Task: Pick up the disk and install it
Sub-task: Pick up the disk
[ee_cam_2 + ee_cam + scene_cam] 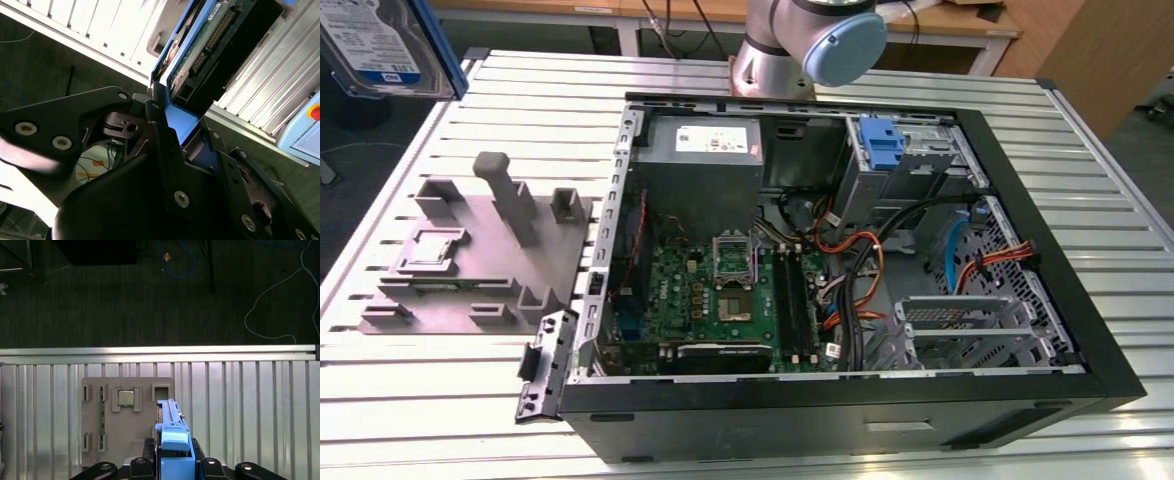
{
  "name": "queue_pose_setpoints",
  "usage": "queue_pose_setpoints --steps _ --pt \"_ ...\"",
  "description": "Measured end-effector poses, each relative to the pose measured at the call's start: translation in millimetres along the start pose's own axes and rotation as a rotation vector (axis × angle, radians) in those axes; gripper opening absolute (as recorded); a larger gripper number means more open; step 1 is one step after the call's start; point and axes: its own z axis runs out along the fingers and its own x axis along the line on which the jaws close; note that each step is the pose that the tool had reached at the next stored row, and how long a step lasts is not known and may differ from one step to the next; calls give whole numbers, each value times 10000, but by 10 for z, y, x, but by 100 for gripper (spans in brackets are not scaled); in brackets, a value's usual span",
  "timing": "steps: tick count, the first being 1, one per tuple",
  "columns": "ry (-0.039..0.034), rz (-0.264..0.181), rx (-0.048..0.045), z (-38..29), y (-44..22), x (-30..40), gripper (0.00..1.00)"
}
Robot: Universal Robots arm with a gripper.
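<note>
Pickup done, install pending: the jaws clamp the disk (172, 425) by its blue frame, holding it on edge above the grey holder (494, 250) on the slatted surface (440, 390). The holder cradles a chip (126, 398). The open computer case (827, 400) holds a circuit board (720, 290), power supply (700, 150), cables and a seemingly vacant drive cage (961, 325). Fitting likely calls for squaring the frame to a bay.
</note>
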Motion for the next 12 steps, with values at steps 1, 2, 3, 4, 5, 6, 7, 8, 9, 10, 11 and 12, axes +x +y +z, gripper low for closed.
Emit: queue_pose_setpoints --steps 1,2,3,4,5,6,7,8,9,10,11,12 --pt "0 0 1 -9 0 0 36" --pt "0 0 1 -19 0 0 36" --pt "0 0 1 -29 0 -1 36" --pt "0 0 1 -39 0 -1 36" --pt "0 0 0 -50 0 -1 36" --pt "0 0 1 -61 0 -1 36" --pt "0 0 0 -72 0 -2 36" --pt "0 0 0 -83 0 -2 36" --pt "0 0 0 -95 0 -2 36" --pt "0 0 0 -105 0 -2 36" --pt "0 0 1 -114 1 -2 36" --pt "0 0 0 -125 0 -3 36"
